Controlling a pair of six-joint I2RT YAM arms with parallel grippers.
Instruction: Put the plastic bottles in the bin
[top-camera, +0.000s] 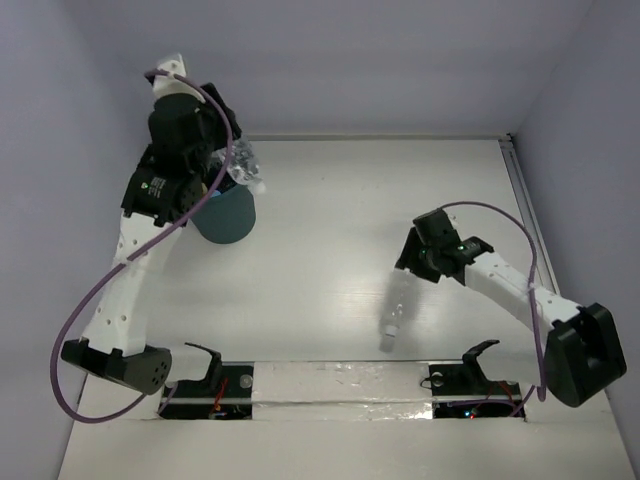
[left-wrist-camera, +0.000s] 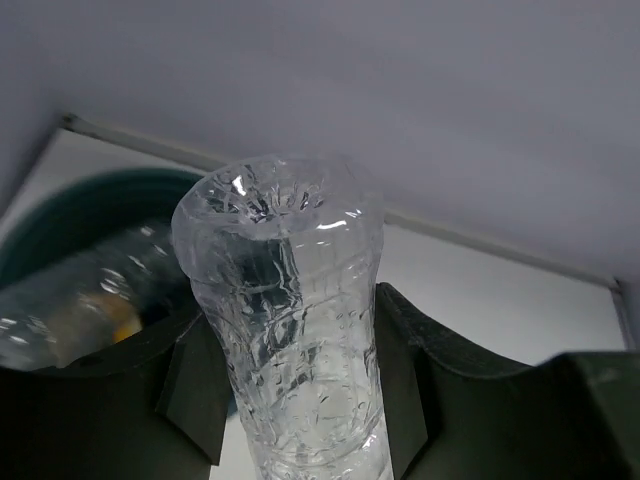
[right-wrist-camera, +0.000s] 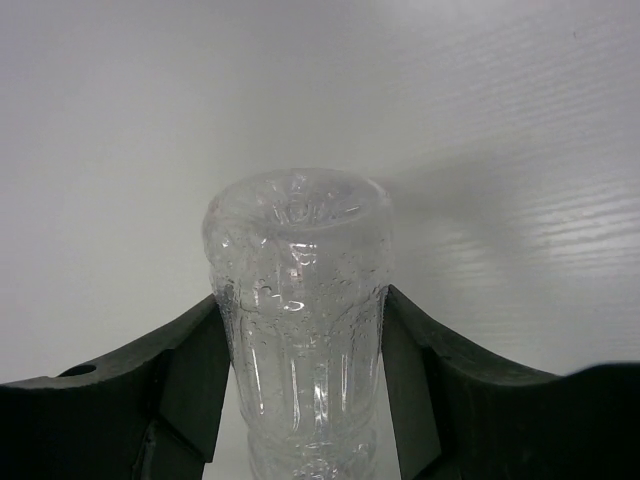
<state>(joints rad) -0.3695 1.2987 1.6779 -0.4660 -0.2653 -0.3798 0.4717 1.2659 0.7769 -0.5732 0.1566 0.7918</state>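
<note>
My left gripper (top-camera: 230, 168) is shut on a plain clear bottle (top-camera: 245, 172) and holds it at the right rim of the dark teal bin (top-camera: 226, 218). In the left wrist view the fingers (left-wrist-camera: 195, 380) press both sides of that bottle (left-wrist-camera: 285, 300). The bin (left-wrist-camera: 60, 215) lies below left, and inside it lies a clear bottle with an orange-yellow label (left-wrist-camera: 95, 310). My right gripper (top-camera: 413, 266) is shut on another plain clear bottle (right-wrist-camera: 300, 300), base pointing away. In the top view that bottle (top-camera: 393, 318) looks blurred and reaches toward the near edge.
A silver taped strip (top-camera: 340, 385) with both arm mounts runs along the near edge. Grey walls close the back and the sides. A rail (top-camera: 525, 200) runs along the table's right edge. The left arm's purple cable (top-camera: 75, 320) loops out to the left.
</note>
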